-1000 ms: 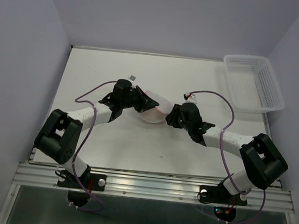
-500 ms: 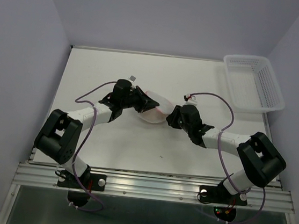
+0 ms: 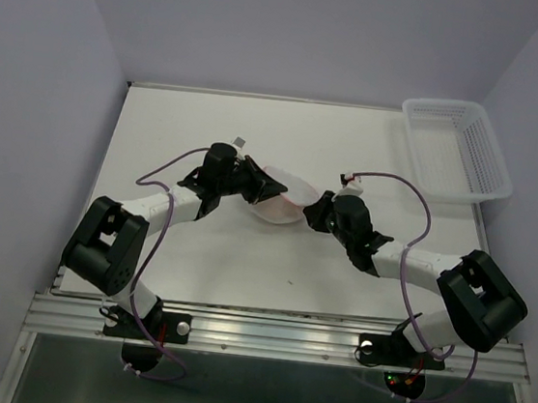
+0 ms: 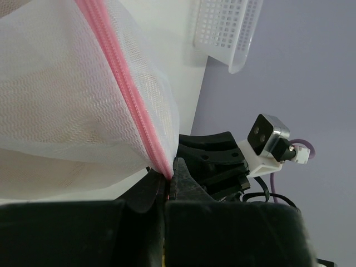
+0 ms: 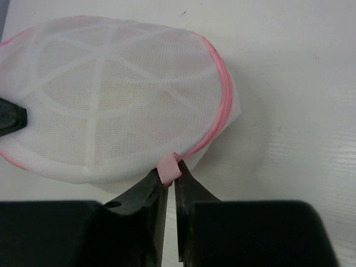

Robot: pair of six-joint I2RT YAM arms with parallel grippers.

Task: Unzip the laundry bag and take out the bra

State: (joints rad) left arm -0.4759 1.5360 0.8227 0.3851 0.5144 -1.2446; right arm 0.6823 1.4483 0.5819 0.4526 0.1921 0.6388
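The laundry bag (image 5: 105, 105) lies at mid-table between the two arms, closed, its pink zipper (image 5: 222, 105) running round the rim. Through the mesh I can make out a faint tan shade (image 5: 119, 103), which I take for the bra; it is inside, not yet reachable.

My left end effector (image 4: 167, 179) is clamped tight on the zipper rim at the bag's left edge. I read that as an anchor, so the pouch won't slide or spin when the zipper is pulled. My right end effector (image 5: 169, 183) has its fingers drawn nearly together on the small pink pull tab (image 5: 168, 168) at the bag's opposite edge, and the tab sits pinched between the tips. With both edges held, the bag looks slightly lifted and tilted off the surface.

The table (image 3: 353, 143) is plain white and matte. A white lattice basket (image 3: 455, 150) stands at the far right corner, well apart from the work. Pale lavender walls (image 3: 308, 31) close the space in on three sides.
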